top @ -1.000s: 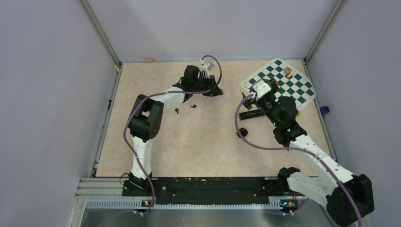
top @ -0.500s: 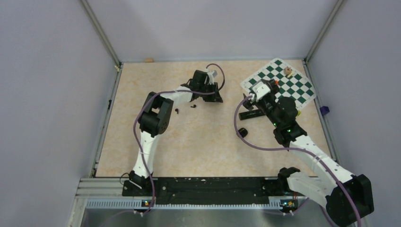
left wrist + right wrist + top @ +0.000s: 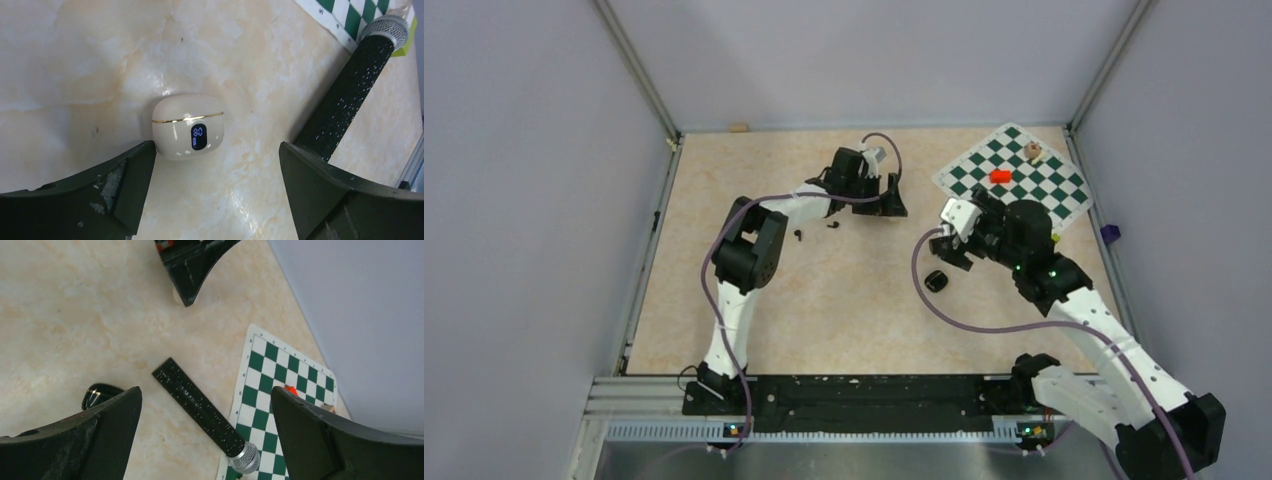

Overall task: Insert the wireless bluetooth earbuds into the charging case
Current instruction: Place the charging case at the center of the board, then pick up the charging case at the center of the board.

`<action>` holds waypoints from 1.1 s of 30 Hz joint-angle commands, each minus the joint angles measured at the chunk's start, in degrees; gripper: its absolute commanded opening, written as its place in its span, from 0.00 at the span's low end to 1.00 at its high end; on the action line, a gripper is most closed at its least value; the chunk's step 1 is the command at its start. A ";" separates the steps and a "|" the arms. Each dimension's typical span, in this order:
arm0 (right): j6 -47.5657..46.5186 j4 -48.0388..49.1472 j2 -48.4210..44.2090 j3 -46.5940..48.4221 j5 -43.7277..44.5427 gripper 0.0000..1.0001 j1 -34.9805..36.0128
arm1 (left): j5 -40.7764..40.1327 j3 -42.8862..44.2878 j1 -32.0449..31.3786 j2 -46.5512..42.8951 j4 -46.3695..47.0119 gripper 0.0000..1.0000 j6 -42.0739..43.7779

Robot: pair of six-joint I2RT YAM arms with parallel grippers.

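Note:
The two black earbuds (image 3: 798,235) (image 3: 832,224) lie on the table just left of my left gripper (image 3: 891,196). The glossy black charging case (image 3: 937,280) rests on the table nearer the front, below my right gripper (image 3: 951,247). In the right wrist view the case (image 3: 97,394) peeks out beside the left finger of my open right gripper (image 3: 205,395). My left gripper (image 3: 216,160) is open over bare table, with a small cream-coloured lump (image 3: 188,125) showing a lit display just off its left fingertip.
A long black microphone (image 3: 200,410) with a silver tip lies beneath my right gripper, its head on the green-and-white chessboard (image 3: 1024,185). A red piece (image 3: 1000,176) and a small wooden piece (image 3: 1032,152) sit on the board. Grey walls enclose the table.
My left gripper came down and opened, leaving the cream lump on the table. My right arm swung nearer, off the chessboard, uncovering the red piece.

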 commanded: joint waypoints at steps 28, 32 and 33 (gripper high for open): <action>-10.84 7.33 19.03 -12.73 16.86 0.93 8.81 | 7.66 -41.88 23.91 -66.78 -1.53 0.99 23.25; -10.83 17.16 22.10 -15.32 22.07 0.92 15.48 | 9.22 -42.55 24.09 -65.85 1.13 0.99 21.70; -10.80 19.16 22.99 -15.59 22.66 0.92 16.86 | 9.40 -42.45 24.10 -65.33 1.21 0.99 21.58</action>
